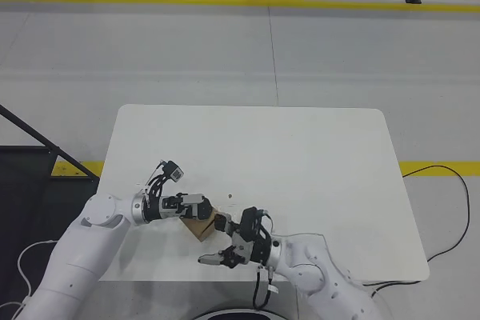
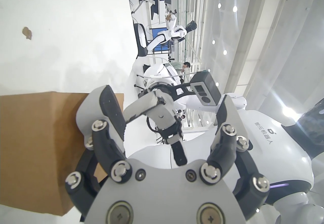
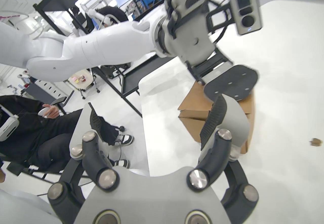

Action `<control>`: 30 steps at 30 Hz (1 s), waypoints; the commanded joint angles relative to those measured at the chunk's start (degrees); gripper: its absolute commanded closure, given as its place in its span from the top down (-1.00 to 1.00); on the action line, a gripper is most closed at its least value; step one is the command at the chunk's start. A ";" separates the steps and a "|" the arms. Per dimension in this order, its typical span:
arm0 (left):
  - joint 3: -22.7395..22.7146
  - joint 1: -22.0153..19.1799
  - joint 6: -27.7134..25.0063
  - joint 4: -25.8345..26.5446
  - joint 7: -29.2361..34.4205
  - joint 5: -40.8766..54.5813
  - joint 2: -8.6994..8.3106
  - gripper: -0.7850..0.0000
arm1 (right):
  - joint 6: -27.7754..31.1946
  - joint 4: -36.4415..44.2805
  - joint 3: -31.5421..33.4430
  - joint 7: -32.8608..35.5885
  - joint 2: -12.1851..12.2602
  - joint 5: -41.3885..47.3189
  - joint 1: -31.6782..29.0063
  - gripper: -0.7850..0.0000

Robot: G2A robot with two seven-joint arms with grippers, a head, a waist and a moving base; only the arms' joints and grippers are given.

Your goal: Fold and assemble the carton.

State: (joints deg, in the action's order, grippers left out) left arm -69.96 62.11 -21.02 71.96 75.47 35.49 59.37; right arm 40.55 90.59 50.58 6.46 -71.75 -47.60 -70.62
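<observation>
**Carton, brown cardboard: on the table's near left part, between two open grippers**

1. Stand [image 1: 20,126]: thin black bars, set on the floor off the table's left side.

2. Table [image 1: 304,144]: white slab, smooth and matt, with rounded corners.

3. Left gripper [image 2: 167,95]: grey metal body, black linkages and bright screw heads. The two fingers have white shells faced with flat black pads [image 2: 112,111]. The jaws stand wide apart and clamp nothing. One finger lies against the carton's upper edge, the other is raised clear of it.

4. Carton [image 3: 193,102]: brown cardboard, matt, with straight edges. It is box-shaped, and layered flaps overlap at one end. It rests on the table near the robot's side, left of centre, just beside both grippers.

5. Scrap [image 2: 27,33]: small brown crumb, irregular in shape, lying on the table apart from the carton.

6. Right gripper [image 3: 157,108]: same build as the left, with ribbed black pads [image 3: 214,118]. The jaws are spread wide with nothing between them. One pad sits just beside the carton's side wall; contact cannot be told.

7. Cable [image 1: 456,210]: thin, black and looping, lying on the grey floor off the table's right edge and crossing a yellow floor stripe [image 1: 448,168].
</observation>
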 commanded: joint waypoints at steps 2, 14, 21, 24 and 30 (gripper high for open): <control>0.08 -0.07 0.02 -0.11 0.12 0.15 0.03 1.00 | -1.25 1.22 2.11 -4.52 0.33 -0.85 -2.25 1.00; 0.33 -0.27 -0.09 -0.54 0.18 0.40 0.15 1.00 | -1.71 -3.22 -0.50 -5.19 -1.01 2.19 1.43 1.00; 0.43 -0.32 -0.11 -0.76 0.21 0.62 0.21 1.00 | -3.10 -6.36 -3.06 -5.37 -2.35 4.22 4.32 1.00; 0.47 -0.36 -0.29 -0.81 0.29 0.68 0.23 1.00 | -3.64 -7.53 -4.02 -4.50 -2.86 4.99 5.46 1.00; 0.23 -0.31 -0.49 -0.99 0.59 0.92 0.20 1.00 | -3.68 -8.86 -4.75 -4.01 -3.37 5.30 6.15 1.00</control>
State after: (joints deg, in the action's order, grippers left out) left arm -69.69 61.77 -21.44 70.97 76.04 36.39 59.58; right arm 36.83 81.88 45.88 2.33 -75.06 -42.28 -64.53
